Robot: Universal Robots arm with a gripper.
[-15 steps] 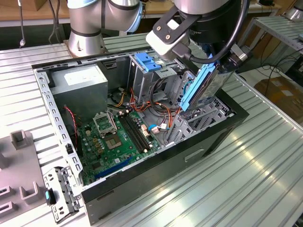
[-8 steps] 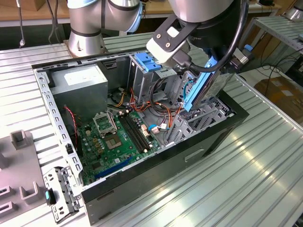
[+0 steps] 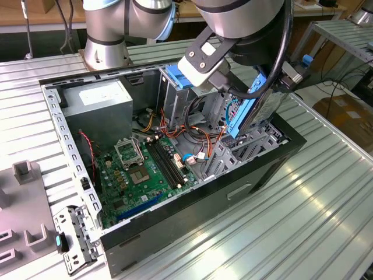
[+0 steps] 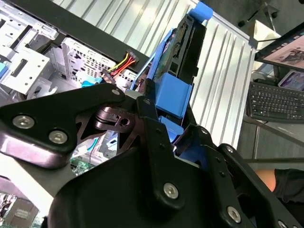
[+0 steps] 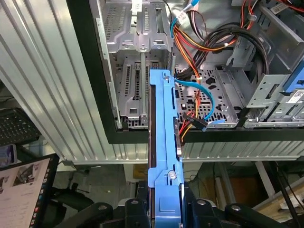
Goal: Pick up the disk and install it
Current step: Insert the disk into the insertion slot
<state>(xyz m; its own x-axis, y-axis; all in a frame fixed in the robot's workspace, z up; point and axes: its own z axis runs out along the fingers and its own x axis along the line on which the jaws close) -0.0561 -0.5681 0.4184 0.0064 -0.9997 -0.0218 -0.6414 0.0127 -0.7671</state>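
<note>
**Status: pick-up complete, installation not complete.**

1. Gripper (image 4: 167, 124): in the second wrist view the black fingers (image 4: 151, 114) are closed narrowly on the disk (image 4: 184, 52), gripping its light blue carrier rails from both sides. No gap shows between finger and rail.

2. The disk (image 5: 164, 142) is held edge-on. In the first wrist view its blue rail runs straight out from the gripper toward the open computer case (image 5: 90, 57).

3. In the exterior view the disk (image 3: 247, 111) hangs steeply tilted over the end of the case at the exterior view's right, its lower end down among the metal drive cages (image 3: 256, 143). It cannot be told whether that end touches the metal.

4. Beyond the disk's far end, the first wrist view shows an unoccupied perforated drive bay (image 5: 137, 90). A loose blue data cable (image 5: 205, 102) and a bundle of orange, yellow and red power leads (image 5: 190, 45) lie just beside the disk's line.

5. Farther off in the exterior view, the fixed blue bracket (image 3: 175, 76), motherboard (image 3: 145, 169) and grey power-supply box (image 3: 96, 105) sit inside the case. The case rests on a ribbed aluminium table (image 3: 309, 204).

Judgement: the disk is lifted and brought to the drive-cage end, but it sits in no bay. Seating and cabling are not done.
</note>
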